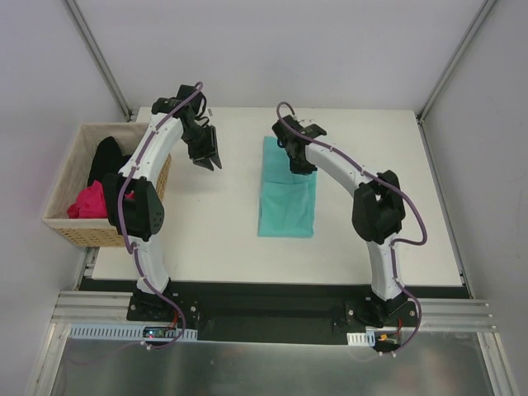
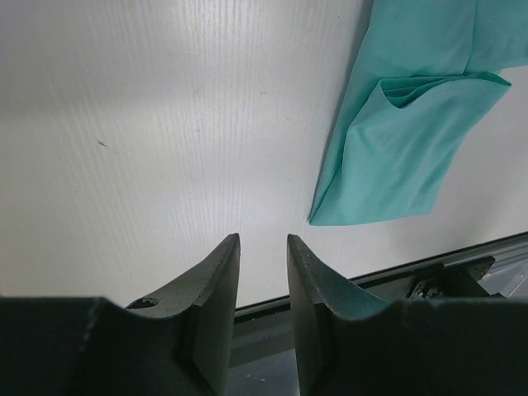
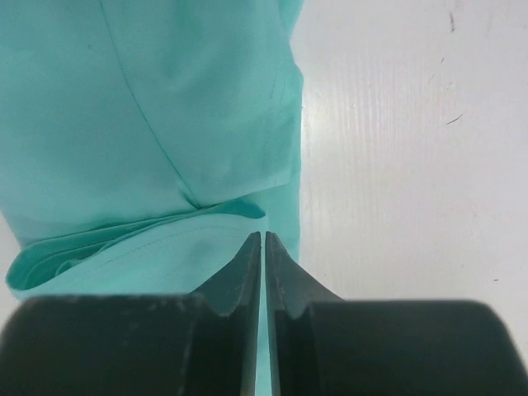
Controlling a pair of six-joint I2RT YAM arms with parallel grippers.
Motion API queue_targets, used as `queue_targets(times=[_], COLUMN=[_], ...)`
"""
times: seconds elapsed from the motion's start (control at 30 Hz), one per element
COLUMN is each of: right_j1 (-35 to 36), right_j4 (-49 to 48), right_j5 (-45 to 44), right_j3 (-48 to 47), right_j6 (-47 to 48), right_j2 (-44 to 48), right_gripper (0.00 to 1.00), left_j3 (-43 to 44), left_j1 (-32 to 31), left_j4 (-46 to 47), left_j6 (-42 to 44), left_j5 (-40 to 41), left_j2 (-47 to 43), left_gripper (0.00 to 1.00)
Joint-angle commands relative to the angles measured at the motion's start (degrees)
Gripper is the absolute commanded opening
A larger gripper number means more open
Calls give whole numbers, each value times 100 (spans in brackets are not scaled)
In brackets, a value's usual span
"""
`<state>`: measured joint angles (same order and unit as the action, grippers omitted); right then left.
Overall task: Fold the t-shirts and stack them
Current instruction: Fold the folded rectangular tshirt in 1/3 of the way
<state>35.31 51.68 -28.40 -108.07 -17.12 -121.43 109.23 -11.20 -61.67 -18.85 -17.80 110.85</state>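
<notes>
The teal t-shirt (image 1: 287, 194) lies folded into a long strip at the middle of the table; it also shows as the teal t-shirt (image 2: 412, 124) and the teal t-shirt (image 3: 165, 124) in the wrist views. My right gripper (image 1: 302, 165) hangs over the strip's far half. Its jaws (image 3: 263, 238) stand together with only a hairline slit, and I see no cloth pinched between them. My left gripper (image 1: 208, 161) hovers open and empty over bare table left of the shirt (image 2: 263, 243). A magenta pink t-shirt (image 1: 87, 202) and a black t-shirt (image 1: 106, 161) lie crumpled in the basket.
A woven wicker basket (image 1: 70, 224) stands off the table's left edge, beside the left arm. The white table (image 1: 223, 231) ends at a dark front rail (image 2: 396, 276).
</notes>
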Motion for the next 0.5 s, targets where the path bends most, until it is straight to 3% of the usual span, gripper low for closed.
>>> queue_targets(times=[0.0,0.13,0.3,0.4,0.43,0.47], right_j1=[-103,-103,37,151,186,213], right_j4=[17,166,106,-26,-53,-53], right_j5=[-158,63,98,-130,-174,-192], right_j3=[-135,-206,575,1198,1305,1384], right_j6=[183,87,-344,-502,-520,-520], right_j2=[243,233,769,1119,1199,1252], right_gripper=[8,7,9,24,37,39], left_j3=[-51,-103,-331,-498,-543,-587], left_j1=[13,13,13,-5,-14,-57], left_j4=[58,50,76,137,164,199], left_j6=[-31,13,48,48,48,57], left_j5=[-171,-136,-188,-346,-399,-434], left_j2=[-371,-485,-547,-512,-503,-503], left_gripper=[29,29,30,31,31,32])
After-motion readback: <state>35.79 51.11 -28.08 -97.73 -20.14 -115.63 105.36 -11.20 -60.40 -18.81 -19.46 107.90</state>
